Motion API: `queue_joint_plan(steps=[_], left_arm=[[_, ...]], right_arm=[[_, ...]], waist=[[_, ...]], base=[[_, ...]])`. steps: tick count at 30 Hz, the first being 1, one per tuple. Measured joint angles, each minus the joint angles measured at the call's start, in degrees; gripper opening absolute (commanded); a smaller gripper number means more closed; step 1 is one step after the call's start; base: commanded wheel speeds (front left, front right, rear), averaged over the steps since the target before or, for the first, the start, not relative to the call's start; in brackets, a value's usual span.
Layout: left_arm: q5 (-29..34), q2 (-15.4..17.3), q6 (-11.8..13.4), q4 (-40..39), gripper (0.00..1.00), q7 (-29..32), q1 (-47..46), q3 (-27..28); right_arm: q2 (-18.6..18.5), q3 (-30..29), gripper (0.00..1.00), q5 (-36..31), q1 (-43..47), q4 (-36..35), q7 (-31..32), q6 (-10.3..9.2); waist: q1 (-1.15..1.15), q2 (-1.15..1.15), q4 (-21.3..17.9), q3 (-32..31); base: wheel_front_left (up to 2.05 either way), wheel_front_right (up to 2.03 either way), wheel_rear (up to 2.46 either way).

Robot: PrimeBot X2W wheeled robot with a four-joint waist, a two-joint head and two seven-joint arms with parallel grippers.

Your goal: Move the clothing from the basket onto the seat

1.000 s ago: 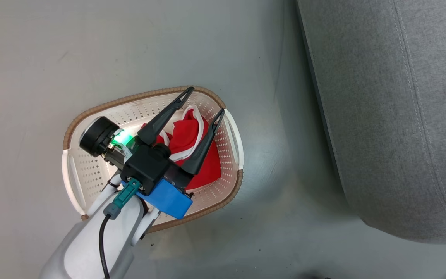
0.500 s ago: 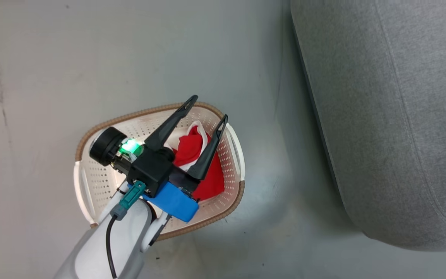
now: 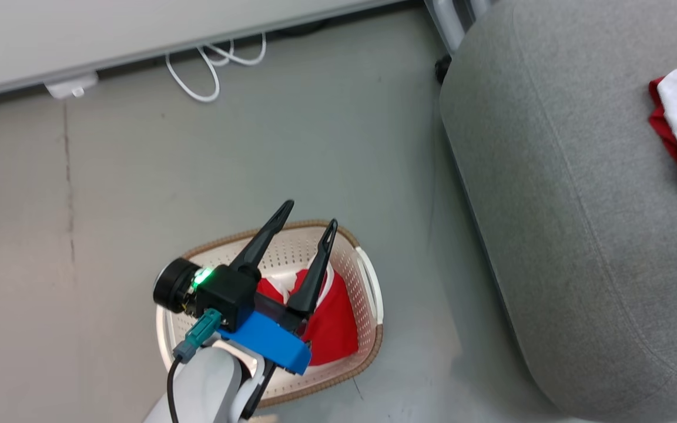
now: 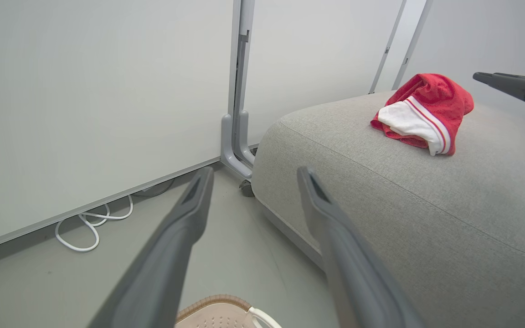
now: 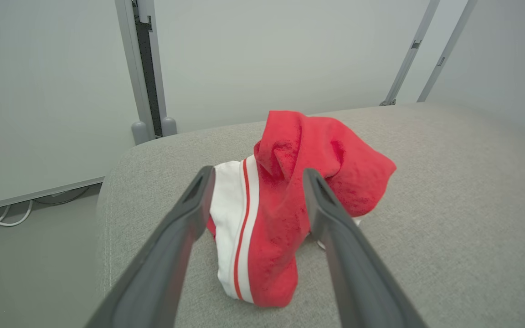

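Right gripper (image 5: 258,172): jaws spread wide, nothing pinched. Its fingers frame a red garment (image 5: 290,200) with a white trim band, lying crumpled on the seat (image 5: 449,205), well in from the edge. Whether a finger touches the cloth, you cannot tell.

Left gripper (image 3: 310,214): open too, empty, hanging over the basket (image 3: 350,273). More red clothing (image 3: 332,323) sits bunched in the half of the basket nearer the seat, partly hidden under that gripper.

Judgement: one piece is across, the rest waits. Back your right gripper off along its own fingers, jaws wide, so no fold snags and drags. Then lower the left one onto the highest bunch of fabric, not the perforated wall, and bite deep; soft cloth likely slips from a shallow pinch. Lift until the trailing cloth clears the brown rim before you swing over, or the light basket may tip.

Surface and room: the seat is grey woven upholstery, rounded, with a seam; it looks grippy enough to hold a dropped garment. The basket stands on smooth grey floor (image 3: 197,164), near the seat but apart from it. A white cable (image 3: 209,70) loops along the foot of a pale wall panel (image 3: 138,29); a grey post (image 4: 237,114) rises by the seat's far corner.
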Motion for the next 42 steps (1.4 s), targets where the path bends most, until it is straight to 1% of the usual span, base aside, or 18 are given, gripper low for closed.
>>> queue_joint_plan(steps=[4,5,6,7,11,12,16,19,23,30,37,42], left_arm=[[-0.46,-1.08,0.00,0.63,1.00,-0.01,2.89,1.89],[-0.46,-1.27,0.00,0.88,1.00,-0.01,4.28,2.97],[-0.46,-1.27,0.00,0.88,1.00,-0.01,4.28,2.97],[-0.46,-1.58,0.00,1.10,1.00,-0.01,5.59,4.22],[-0.44,-2.18,0.00,1.82,1.00,-0.01,7.30,6.33],[-0.44,-2.18,0.00,1.82,1.00,-0.01,7.30,6.33],[-0.14,-2.40,0.00,2.78,1.00,-0.01,9.19,8.76],[0.16,-2.52,0.00,3.27,1.00,-0.01,10.35,10.79],[0.59,-2.64,0.00,4.05,1.00,-0.01,11.91,13.39],[1.09,-2.90,0.00,4.87,1.00,-0.01,13.15,16.08],[1.27,-3.26,0.00,5.71,1.00,-0.01,13.80,18.18],[1.57,-3.37,0.00,6.03,1.00,-0.01,14.10,19.14]], right_arm=[[2.15,0.48,1.00,-0.96,5.50,-6.16,0.98,0.00],[3.53,0.78,1.00,-1.23,8.21,-9.55,1.68,0.00],[3.53,0.78,1.00,-1.23,8.21,-9.55,1.68,0.00],[5.05,1.10,1.00,-1.62,11.06,-13.02,2.44,0.00],[8.32,1.63,1.00,-3.13,16.99,-20.48,4.20,0.00],[8.32,1.63,1.00,-3.13,16.99,-20.48,4.20,0.00],[11.54,2.85,1.00,-4.79,22.92,-27.06,5.91,0.00],[13.74,4.14,1.00,-5.77,26.72,-30.65,6.47,0.00],[15.63,5.61,1.00,-6.15,30.73,-33.49,6.83,0.00],[17.63,8.16,1.00,-6.72,35.88,-36.48,6.69,0.00],[18.35,11.13,1.00,-6.49,38.90,-37.80,7.19,0.00],[18.57,13.06,1.00,-6.28,39.03,-37.82,7.42,0.00]], waist=[[0.00,0.00,0.59,-3.93],[-0.01,0.00,1.02,-5.78],[-0.01,0.00,1.02,-5.78],[-0.01,0.00,1.55,-7.47],[-0.01,0.00,3.07,-10.27],[-0.01,0.00,3.07,-10.27],[-0.01,0.00,5.09,-12.66],[-0.01,0.00,6.70,-14.32],[-0.01,0.00,8.54,-16.48],[-0.01,0.00,11.76,-18.79],[-0.01,0.00,14.06,-19.86],[0.00,0.00,14.53,-20.16]], base=[[0.00,0.00,0.00],[0.00,0.00,0.00],[0.00,0.00,0.00],[0.00,0.00,0.00],[0.00,0.00,0.00],[0.00,0.00,0.00],[0.00,0.00,0.00],[0.00,0.00,0.00],[0.00,0.00,0.00],[0.00,0.00,0.00],[0.00,0.00,0.00],[0.00,0.00,0.00]])
